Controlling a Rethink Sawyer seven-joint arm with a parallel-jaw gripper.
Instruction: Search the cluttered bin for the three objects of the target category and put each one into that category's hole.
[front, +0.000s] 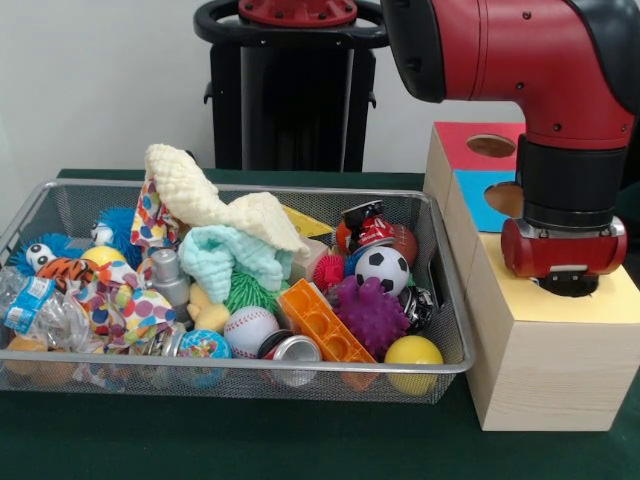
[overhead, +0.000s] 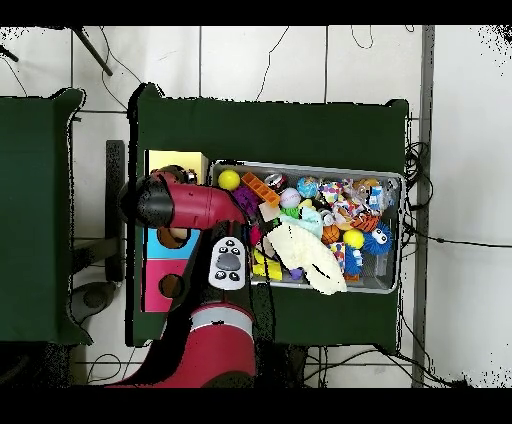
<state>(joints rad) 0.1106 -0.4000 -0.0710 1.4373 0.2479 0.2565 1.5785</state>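
The wire mesh bin stands on the green table, full of toys; it also shows in the overhead view. One spotted white cloth hangs at the back left, partly under the cream knitted cloth. Another spotted cloth lies crumpled at the front left. A third I cannot make out. My gripper points down at the top of the yellow-faced box, its fingers down in the hole, whose front edge still shows. The wrist housing hides whether the gripper is open or holding anything.
The blue-faced box and red-faced box stand behind the yellow one. The bin also holds a mint fluffy cloth, soccer ball, purple spiky ball, orange brick and yellow ball.
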